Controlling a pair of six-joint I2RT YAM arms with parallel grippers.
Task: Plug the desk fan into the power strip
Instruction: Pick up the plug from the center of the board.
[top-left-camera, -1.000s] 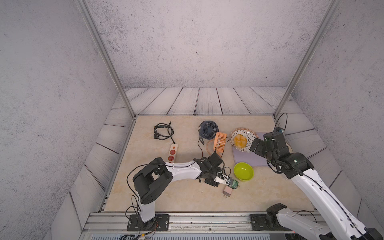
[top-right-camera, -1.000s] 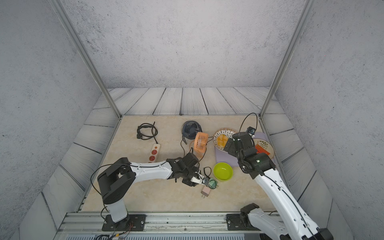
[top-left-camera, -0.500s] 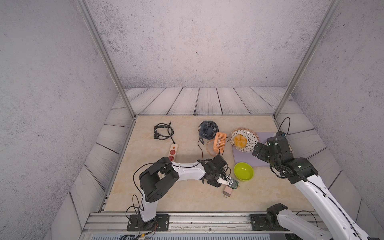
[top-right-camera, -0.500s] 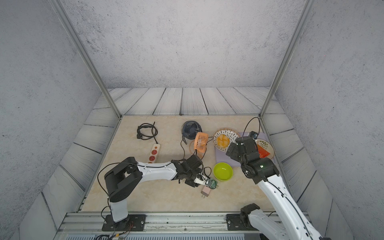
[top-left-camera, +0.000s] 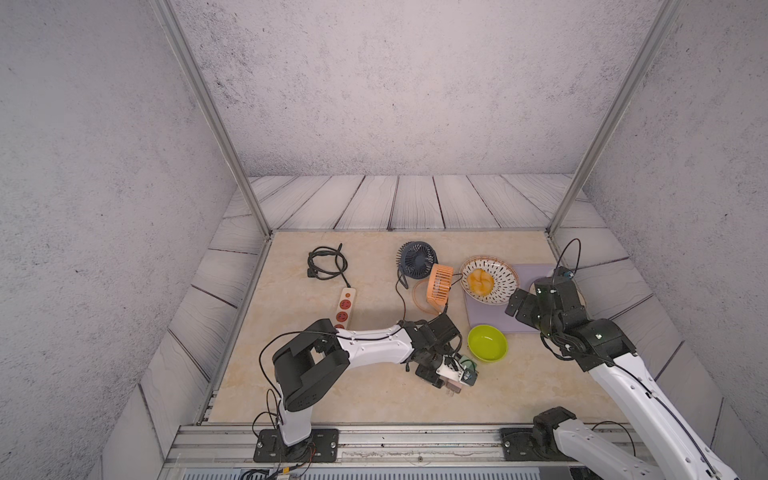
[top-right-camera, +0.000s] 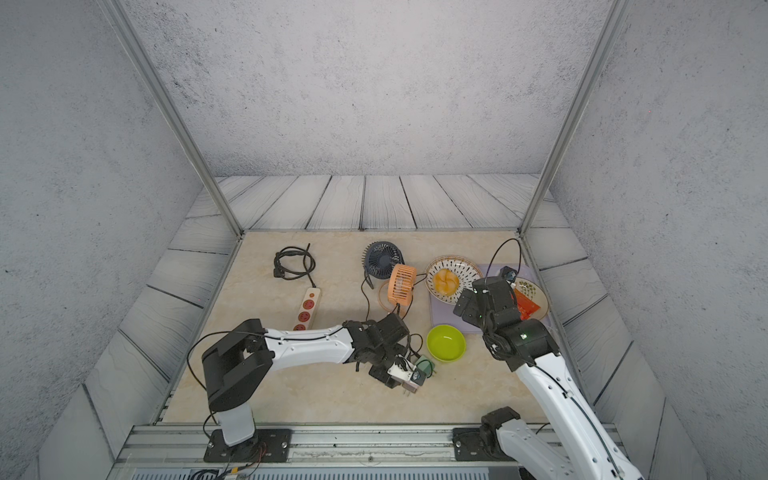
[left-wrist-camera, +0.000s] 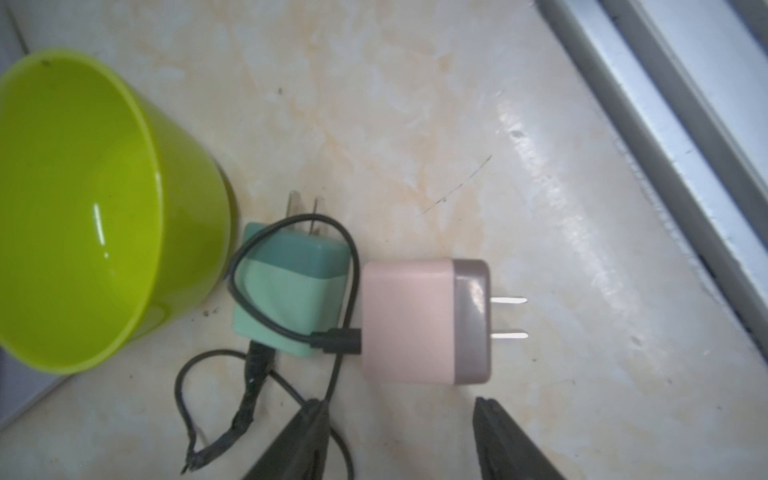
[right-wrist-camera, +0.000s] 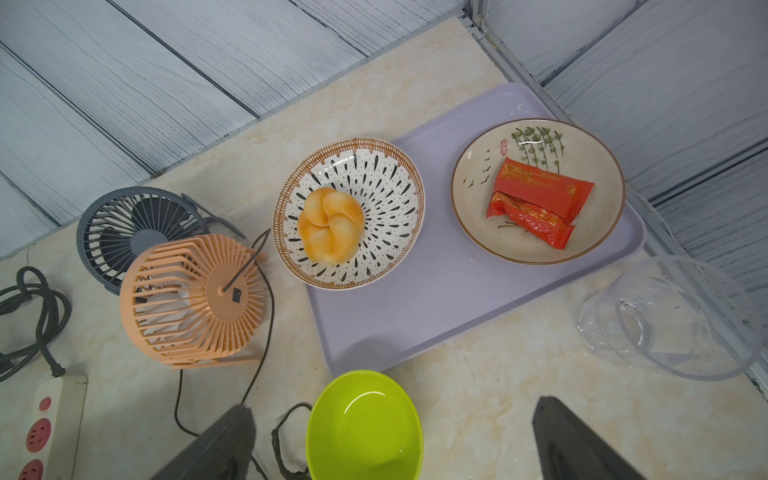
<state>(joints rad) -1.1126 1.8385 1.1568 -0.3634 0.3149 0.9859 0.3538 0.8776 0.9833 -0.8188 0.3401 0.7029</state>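
A dark blue desk fan (top-left-camera: 417, 259) and an orange desk fan (top-left-camera: 439, 284) stand side by side at the back, both also in the right wrist view as the blue fan (right-wrist-camera: 124, 224) and the orange fan (right-wrist-camera: 191, 299). The cream power strip (top-left-camera: 345, 309) with red sockets lies left of them. A pink plug adapter (left-wrist-camera: 424, 320) and a teal one (left-wrist-camera: 286, 291) lie flat on the table with black cables. My left gripper (left-wrist-camera: 399, 409) hovers open just short of the pink adapter, nothing between its fingers. My right gripper (right-wrist-camera: 395, 411) stands wide open above the green bowl.
A green bowl (top-left-camera: 487, 343) sits beside the adapters. A purple tray (right-wrist-camera: 436, 291) carries a patterned plate with a bun (right-wrist-camera: 332, 224) and a plate with red packets (right-wrist-camera: 536, 199). A clear cup (right-wrist-camera: 673, 316) lies near the right wall. The strip's black cord (top-left-camera: 326, 264) is coiled at the back left.
My left gripper's jaws have spread apart over the pink adapter, which stays on the table. The right arm has drawn back slightly toward the near side.
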